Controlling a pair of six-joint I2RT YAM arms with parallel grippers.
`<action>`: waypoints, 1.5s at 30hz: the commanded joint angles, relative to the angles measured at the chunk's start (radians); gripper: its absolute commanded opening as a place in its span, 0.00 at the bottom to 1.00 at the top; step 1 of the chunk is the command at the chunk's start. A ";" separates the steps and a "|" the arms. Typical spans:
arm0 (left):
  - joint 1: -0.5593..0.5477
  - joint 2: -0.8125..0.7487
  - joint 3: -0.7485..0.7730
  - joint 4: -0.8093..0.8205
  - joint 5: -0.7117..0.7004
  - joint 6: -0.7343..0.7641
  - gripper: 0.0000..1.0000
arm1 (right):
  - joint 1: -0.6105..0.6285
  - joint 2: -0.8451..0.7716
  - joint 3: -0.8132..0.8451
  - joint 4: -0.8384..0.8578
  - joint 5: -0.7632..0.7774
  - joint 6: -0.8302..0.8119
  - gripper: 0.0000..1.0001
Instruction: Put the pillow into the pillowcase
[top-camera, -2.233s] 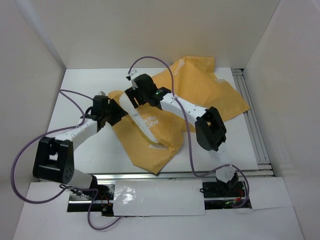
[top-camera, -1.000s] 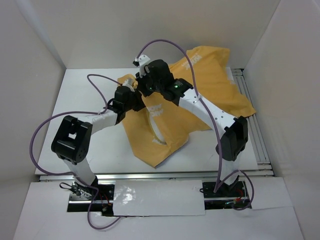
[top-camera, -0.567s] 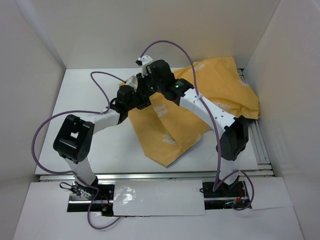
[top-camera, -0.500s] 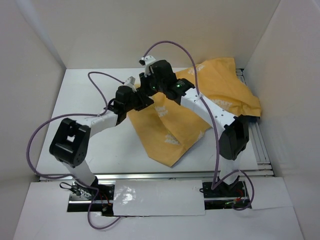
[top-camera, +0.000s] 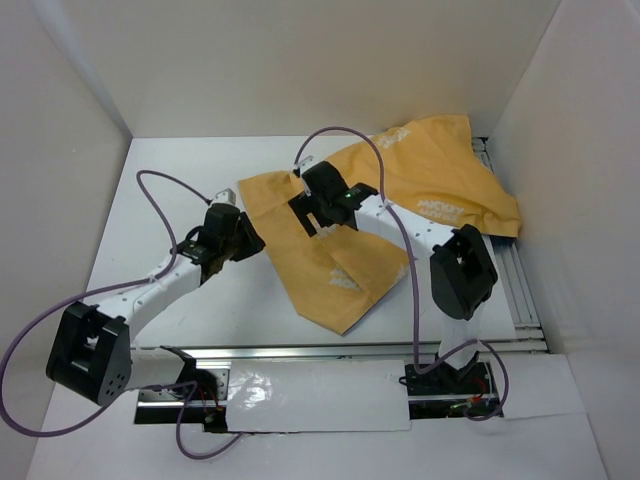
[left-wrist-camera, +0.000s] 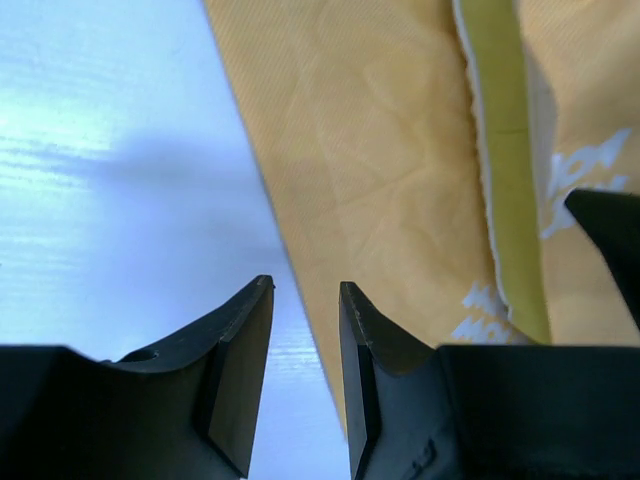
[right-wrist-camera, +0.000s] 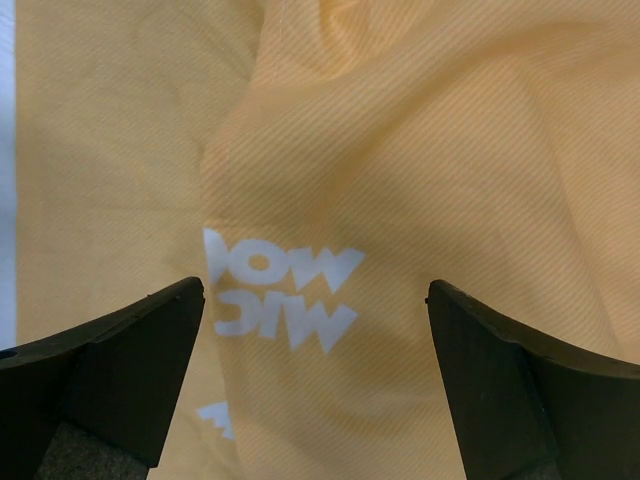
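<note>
The mustard-orange pillowcase (top-camera: 400, 200) with white logos lies spread from the table's middle to the back right. Its near corner points at the front rail. My left gripper (top-camera: 250, 240) sits low at the cloth's left edge. In the left wrist view its jaws (left-wrist-camera: 306, 284) stand a little apart, with bare table between them and the pillowcase (left-wrist-camera: 380, 150) edge running past the right finger. A yellow strip with a thin white seam (left-wrist-camera: 497, 150) shows there, seemingly the pillow's edge; the rest of the pillow is hidden. My right gripper (top-camera: 312, 218) hovers wide open over the pillowcase (right-wrist-camera: 330, 130), holding nothing (right-wrist-camera: 315, 287).
White walls close in the table on three sides. An aluminium rail (top-camera: 508, 270) runs along the right edge and another (top-camera: 300, 352) along the front. Purple cables loop above both arms. Bare white table (top-camera: 160, 200) lies left of the cloth.
The right gripper has opened a little wider. Both arms came back toward me. The left gripper closed somewhat and drew back to the cloth's left edge.
</note>
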 joint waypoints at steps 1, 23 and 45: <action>0.000 -0.058 -0.025 -0.013 -0.015 0.029 0.45 | 0.007 0.034 0.010 0.017 0.120 -0.095 1.00; -0.167 0.009 0.093 0.131 -0.008 0.059 0.41 | -0.093 -0.208 -0.042 0.148 -0.151 0.123 0.00; -0.330 0.243 0.199 0.303 -0.310 -0.097 0.67 | -0.134 -0.512 -0.139 0.258 -0.444 0.262 0.00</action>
